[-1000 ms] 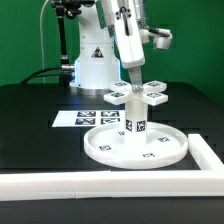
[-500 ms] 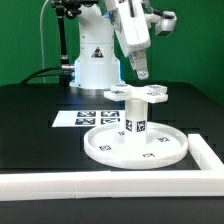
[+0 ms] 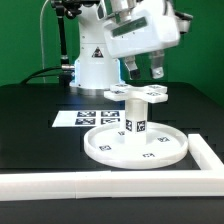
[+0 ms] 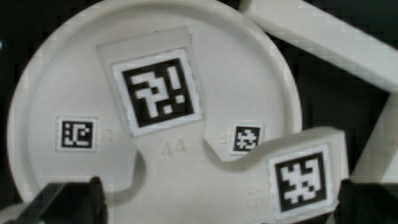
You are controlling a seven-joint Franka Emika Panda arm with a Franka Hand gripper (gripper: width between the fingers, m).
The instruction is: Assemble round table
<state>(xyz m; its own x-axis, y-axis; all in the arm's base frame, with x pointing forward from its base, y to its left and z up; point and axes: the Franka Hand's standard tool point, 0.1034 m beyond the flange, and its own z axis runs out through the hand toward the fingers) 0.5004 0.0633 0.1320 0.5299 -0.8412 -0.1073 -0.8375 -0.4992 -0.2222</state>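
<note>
The large rimmed round disc lies flat on the black table. The short post stands upright on it, and the small cross-shaped piece sits on top of the post. My gripper hangs just above the cross-shaped piece, open, with nothing between its fingers and a small gap below them. In the wrist view the disc fills most of the picture, with two arms of the cross-shaped piece over it. A dark fingertip shows at the edge, and the gripper is open there too.
The marker board lies flat behind the disc. A long white border rail runs along the front and up the exterior view's right, close to the disc. The arm's white base stands at the back.
The gripper was shut on the cross-shaped piece atop the post; it has opened, let go, risen and turned about its wrist. The cross-shaped piece stays on the post.
</note>
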